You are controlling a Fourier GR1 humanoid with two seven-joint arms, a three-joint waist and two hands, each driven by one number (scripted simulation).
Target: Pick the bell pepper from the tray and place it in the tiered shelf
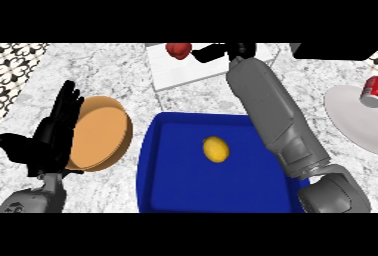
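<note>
Nearest me, the blue tray (166,170) holds a yellow lemon (215,149) with bare floor all round it. My left hand (50,137) rests open at the left edge, against the orange plate (103,132). Farther off, my right hand (218,51) sits just beside the red bell pepper (178,49) over the white shelf (184,72). I cannot tell whether it is clamped on the pepper.

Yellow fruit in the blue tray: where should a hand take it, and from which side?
Across its narrow middle, from straight above. The yellow fruit lies alone on the blue tray floor, an oval pointing away from the robot, so its left and right flanks sit closest; the tray's raised rim hampers a low sideways approach.
</note>
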